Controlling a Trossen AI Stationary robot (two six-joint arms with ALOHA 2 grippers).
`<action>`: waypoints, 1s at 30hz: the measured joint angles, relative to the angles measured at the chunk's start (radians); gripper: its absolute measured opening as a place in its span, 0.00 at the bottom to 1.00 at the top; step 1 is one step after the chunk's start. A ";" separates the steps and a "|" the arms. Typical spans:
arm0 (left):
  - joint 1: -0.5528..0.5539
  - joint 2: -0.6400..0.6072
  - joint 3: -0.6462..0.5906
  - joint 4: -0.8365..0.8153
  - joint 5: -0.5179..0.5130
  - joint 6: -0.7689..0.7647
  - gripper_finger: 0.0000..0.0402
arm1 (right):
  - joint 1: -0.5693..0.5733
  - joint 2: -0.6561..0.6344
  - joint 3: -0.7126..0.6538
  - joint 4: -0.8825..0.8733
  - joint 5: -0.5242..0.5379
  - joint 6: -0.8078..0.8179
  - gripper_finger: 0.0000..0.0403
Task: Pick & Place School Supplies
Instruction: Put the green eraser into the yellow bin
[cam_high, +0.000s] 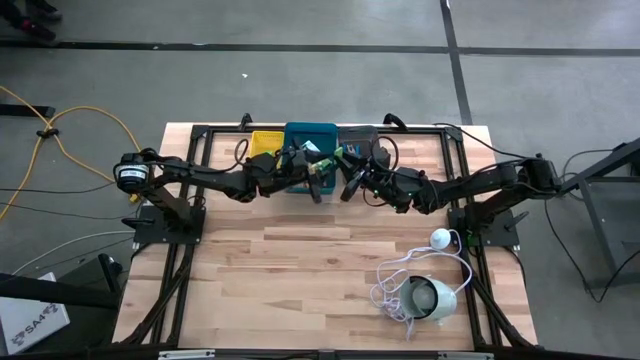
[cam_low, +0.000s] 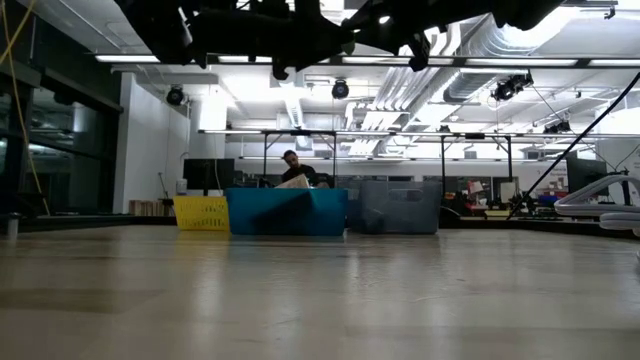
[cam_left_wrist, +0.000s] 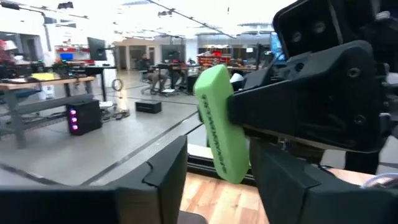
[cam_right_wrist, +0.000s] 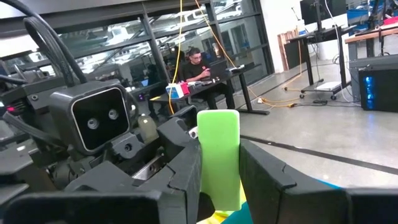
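Observation:
A bright green stubby piece (cam_right_wrist: 219, 155) (cam_left_wrist: 221, 121) hangs in the air over the bins at the table's far edge; in the high view it is a green speck (cam_high: 337, 153). My right gripper (cam_right_wrist: 221, 186) (cam_high: 346, 168) is shut on it. My left gripper (cam_left_wrist: 217, 186) (cam_high: 320, 170) faces it from the table's left, open, one finger on each side of the same piece. The crayon boxes and the blue-handled tools do not show in any view. My right gripper pinches the green piece between its two fingers at about the middle, coming level from the table's right. The piece stands upright, lifted clear above the bins, with its upper end (cam_right_wrist: 217, 121) free. My left gripper's fingers flank the piece; I cannot tell whether one finger (cam_left_wrist: 277, 180) touches it.
A yellow bin (cam_high: 265, 143), a blue bin (cam_high: 310, 133) and a grey bin (cam_high: 357, 136) stand in a row at the far edge. A round white device (cam_high: 432, 298) with a coiled cord (cam_high: 392, 290) lies near the right near corner. A person (cam_low: 291, 166) sits beyond the table.

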 joint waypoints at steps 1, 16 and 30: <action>0.000 0.000 0.000 0.000 0.012 -0.001 0.40 | 0.000 0.000 0.000 0.000 -0.001 0.000 0.23; 0.012 0.000 0.000 0.000 0.038 -0.011 0.32 | 0.001 0.000 0.000 0.008 -0.030 0.004 0.23; 0.012 0.000 0.000 -0.002 0.008 -0.011 0.09 | 0.000 0.000 0.000 0.008 -0.033 0.019 0.23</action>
